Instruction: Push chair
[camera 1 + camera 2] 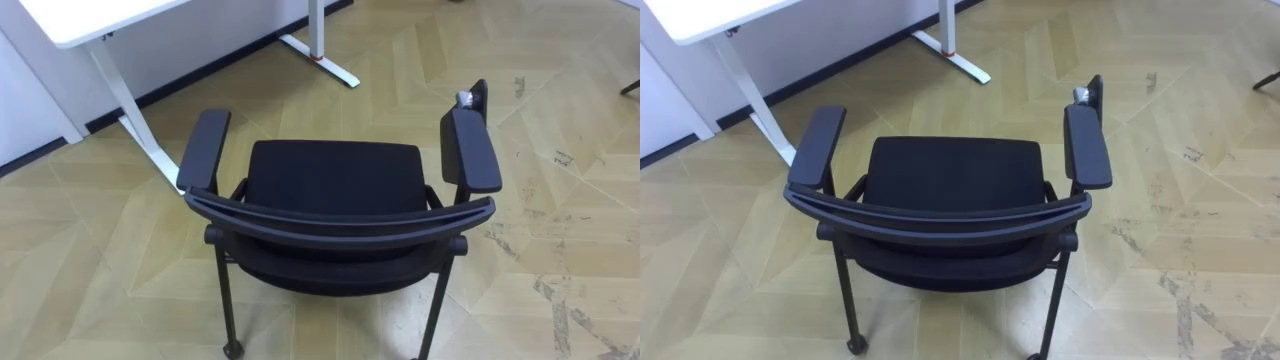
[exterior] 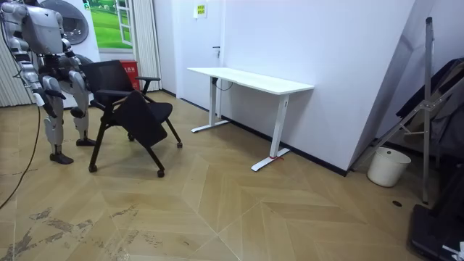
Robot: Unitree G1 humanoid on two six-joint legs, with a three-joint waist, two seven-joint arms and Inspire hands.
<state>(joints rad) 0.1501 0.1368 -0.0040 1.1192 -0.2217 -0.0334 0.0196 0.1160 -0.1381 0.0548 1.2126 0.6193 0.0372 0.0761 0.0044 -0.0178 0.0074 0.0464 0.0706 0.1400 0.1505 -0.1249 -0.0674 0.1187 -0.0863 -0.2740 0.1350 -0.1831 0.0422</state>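
Chair (image 1: 335,185) stands just before the robot, backrest (image 1: 340,215) nearest, probably so a push sends it toward the white desk (image 1: 90,20). Its 2 hands (image 2: 49,94) are too small in the room view: I cannot tell released or clenched. Desk leg (image 1: 140,130) beside the left armrest (image 1: 205,148) may block

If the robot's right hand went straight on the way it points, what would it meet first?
The right hand would probably meet the floor first; depth is unclear.

1 black chair (image 1: 335,175) with 2 armrests (image 1: 205,148), 1 white desk (image 2: 250,78), 1 white bucket (image 2: 388,167)
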